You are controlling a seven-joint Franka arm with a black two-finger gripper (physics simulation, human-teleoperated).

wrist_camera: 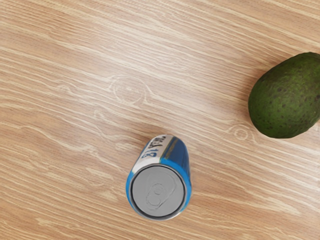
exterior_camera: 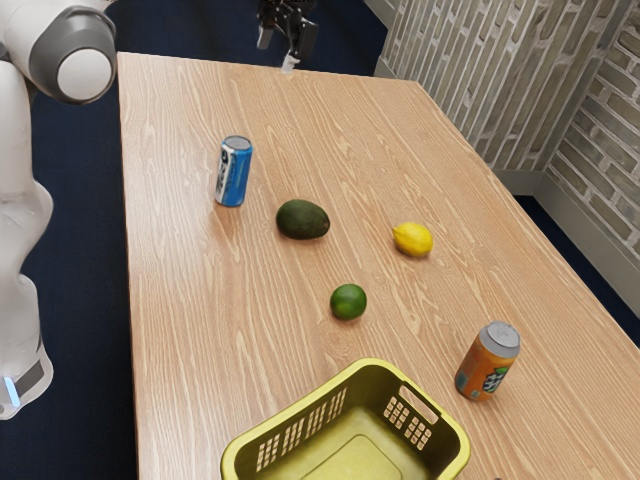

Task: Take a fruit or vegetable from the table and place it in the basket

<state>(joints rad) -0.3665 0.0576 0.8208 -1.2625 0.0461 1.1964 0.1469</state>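
Note:
The black gripper (exterior_camera: 279,50) hangs at the top of the exterior view, high by the table's far end, its two fingers apart and nothing between them. A dark green avocado (exterior_camera: 302,220) lies mid-table, with a yellow lemon (exterior_camera: 413,239) toward the exterior view's right and a green lime (exterior_camera: 348,302) nearer the basket. The yellow-green basket (exterior_camera: 300,416) stands at the exterior view's lower edge, its visible inside bare. In the wrist view the avocado (wrist_camera: 287,96) is partly cut off by the picture's edge.
A blue can (exterior_camera: 234,172) stands upright beside the avocado; the wrist view looks down on the same can (wrist_camera: 159,191). Close to the basket's far corner stands an orange can (exterior_camera: 488,362). The wooden table (exterior_camera: 190,330) carries all of these, and a brick wall runs behind it.

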